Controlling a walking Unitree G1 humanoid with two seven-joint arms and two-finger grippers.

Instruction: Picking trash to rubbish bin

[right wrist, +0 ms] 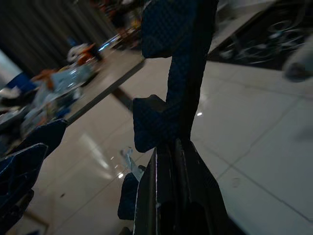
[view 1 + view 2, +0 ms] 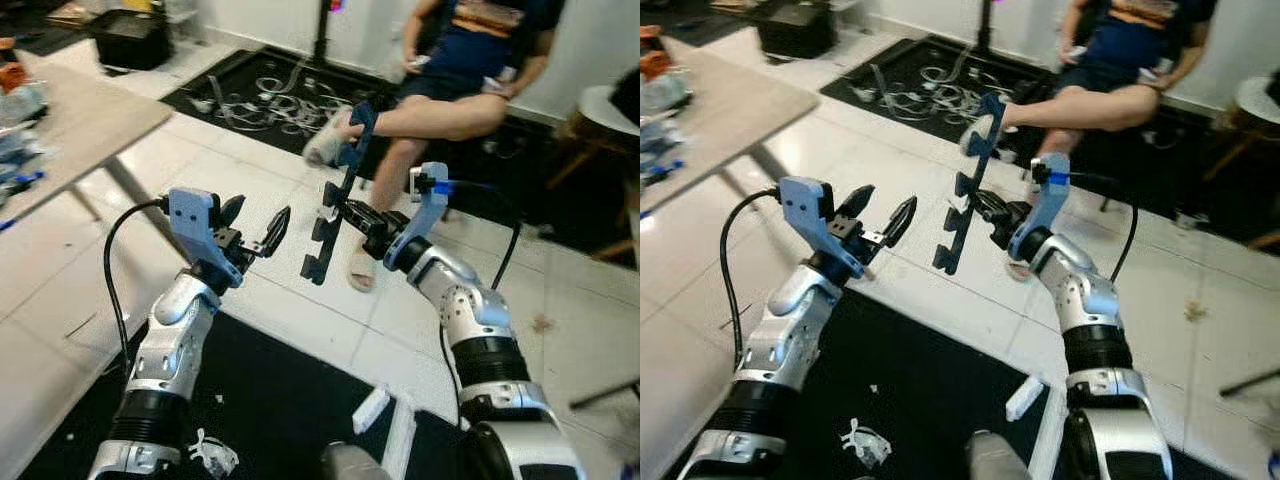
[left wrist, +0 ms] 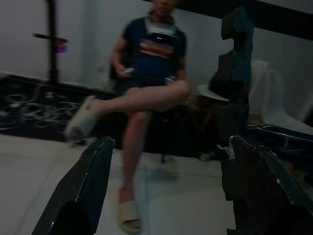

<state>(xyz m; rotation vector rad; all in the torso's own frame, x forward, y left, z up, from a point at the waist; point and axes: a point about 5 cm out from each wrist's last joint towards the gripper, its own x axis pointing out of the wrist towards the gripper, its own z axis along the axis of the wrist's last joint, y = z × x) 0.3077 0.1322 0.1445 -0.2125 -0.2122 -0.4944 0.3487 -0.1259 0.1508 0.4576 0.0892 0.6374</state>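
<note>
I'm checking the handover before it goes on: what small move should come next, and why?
Probably keep the dark blue foam strip in the right claw and turn to the right with it, leaving the left claw open. The right claw is shut on the strip, holding it upright in the air, and the left's fingers sit apart from it, gripping nothing.

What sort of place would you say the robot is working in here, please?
Probably a lived-in home room doubling as a workspace: white tiled floor, a black mat strewn with loose cables, a cluttered table, and a person seated cross-legged in slippers. The right tool holds a dark blue foam strip.
</note>
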